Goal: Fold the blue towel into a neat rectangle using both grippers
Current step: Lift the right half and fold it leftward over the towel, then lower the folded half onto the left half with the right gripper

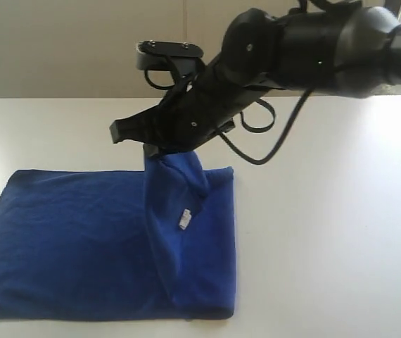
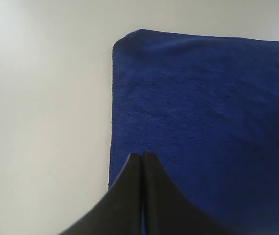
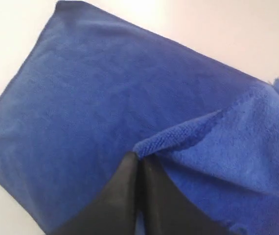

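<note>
right wrist view: right hand (image 3: 138, 159) clamps the towel's (image 3: 81, 98) lifted edge, the rest lying flat ahead of it; left hand (image 2: 143, 155) closed, empty.

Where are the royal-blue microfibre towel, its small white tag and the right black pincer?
royal-blue microfibre towel (image 1: 67, 239): exterior view, flat left part.
small white tag (image 1: 184, 219): exterior view, tag's middle.
right black pincer (image 3: 139, 159): right wrist view, between its tips, shut on the towel's edge.

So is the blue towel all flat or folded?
Partly folded: the right gripper holds one edge of the blue towel up over the rest, which lies flat.
</note>
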Controlling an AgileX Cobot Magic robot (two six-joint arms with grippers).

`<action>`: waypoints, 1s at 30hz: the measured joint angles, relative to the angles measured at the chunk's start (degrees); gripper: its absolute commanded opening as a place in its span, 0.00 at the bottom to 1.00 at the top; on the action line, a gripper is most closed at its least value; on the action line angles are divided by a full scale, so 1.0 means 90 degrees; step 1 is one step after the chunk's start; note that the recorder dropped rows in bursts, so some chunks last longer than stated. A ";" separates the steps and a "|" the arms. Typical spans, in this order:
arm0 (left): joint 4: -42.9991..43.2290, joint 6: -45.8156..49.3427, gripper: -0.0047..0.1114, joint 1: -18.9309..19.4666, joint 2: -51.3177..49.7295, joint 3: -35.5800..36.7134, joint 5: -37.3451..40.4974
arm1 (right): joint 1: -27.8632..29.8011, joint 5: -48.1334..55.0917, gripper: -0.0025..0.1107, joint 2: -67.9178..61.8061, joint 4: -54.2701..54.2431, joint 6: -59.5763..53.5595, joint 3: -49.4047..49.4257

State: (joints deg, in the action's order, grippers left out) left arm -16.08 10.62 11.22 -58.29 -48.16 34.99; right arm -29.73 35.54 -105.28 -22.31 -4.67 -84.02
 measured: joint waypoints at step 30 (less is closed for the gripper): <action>0.0039 0.0000 0.04 0.0000 0.0000 0.0000 0.0000 | -0.1444 0.0153 0.02 -0.3801 -0.0861 0.0519 -0.4191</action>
State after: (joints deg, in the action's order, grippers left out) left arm -15.73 10.62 11.22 -58.29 -48.16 34.99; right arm -42.73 36.92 -139.49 -30.06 0.00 -121.74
